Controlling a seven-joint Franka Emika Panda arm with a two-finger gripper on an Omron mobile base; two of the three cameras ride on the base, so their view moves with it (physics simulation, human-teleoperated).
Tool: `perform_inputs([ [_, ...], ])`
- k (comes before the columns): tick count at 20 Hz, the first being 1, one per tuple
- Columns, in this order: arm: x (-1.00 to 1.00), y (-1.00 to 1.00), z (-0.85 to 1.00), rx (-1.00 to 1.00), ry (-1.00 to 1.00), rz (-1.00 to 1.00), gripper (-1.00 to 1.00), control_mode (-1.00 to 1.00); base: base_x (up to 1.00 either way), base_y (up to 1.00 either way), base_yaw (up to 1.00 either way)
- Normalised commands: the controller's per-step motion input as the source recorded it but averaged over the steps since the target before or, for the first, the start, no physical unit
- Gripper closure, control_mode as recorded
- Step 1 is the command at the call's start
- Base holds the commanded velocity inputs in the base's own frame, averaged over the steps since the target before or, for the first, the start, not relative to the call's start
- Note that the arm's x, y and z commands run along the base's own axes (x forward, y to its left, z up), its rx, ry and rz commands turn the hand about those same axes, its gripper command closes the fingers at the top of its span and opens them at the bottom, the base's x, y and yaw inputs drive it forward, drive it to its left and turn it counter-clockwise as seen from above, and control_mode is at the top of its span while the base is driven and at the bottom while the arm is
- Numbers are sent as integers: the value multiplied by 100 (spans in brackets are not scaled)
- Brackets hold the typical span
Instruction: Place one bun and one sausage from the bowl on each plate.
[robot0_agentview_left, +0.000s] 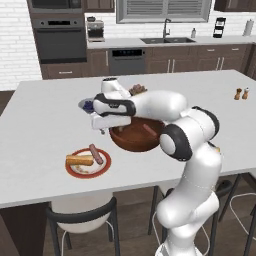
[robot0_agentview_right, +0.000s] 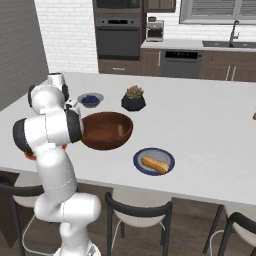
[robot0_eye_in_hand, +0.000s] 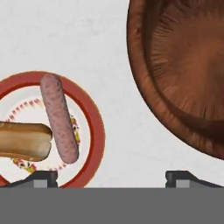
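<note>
My gripper hangs over the counter with its two fingertips spread wide and nothing between them. In the hand view it sits above the bare strip between the red plate and the bowl. From the left base view, my hand is at the bowl's left rim, above the counter.

On the red plate lie a bun and a sausage, touching each other; in the hand view the sausage crosses the bun's end. A second sausage lies inside the bowl.

From the right base view, the bowl stands beside my arm, and the blue plate sits near it toward the counter's front edge, with a second bun on it. Behind the bowl stand a small grey bowl of blueberries and a black pot with a succulent. Two small shakers stand close together, at the counter's far right in the left base view.
</note>
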Motion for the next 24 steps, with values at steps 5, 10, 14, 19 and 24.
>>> perform_inputs([
  [5,-7,-100,87,0,-2,-3,-100,-100,0,0,0],
  [10,2,-100,30,-2,0,-4,-100,-100,0,0,0],
  [14,49,-100,-31,-17,12,-2,-100,-100,0,0,0],
  [19,54,-61,-64,-28,6,0,-100,-100,0,0,0],
  [24,48,1,-38,-3,-2,0,-100,-100,0,0,0],
])
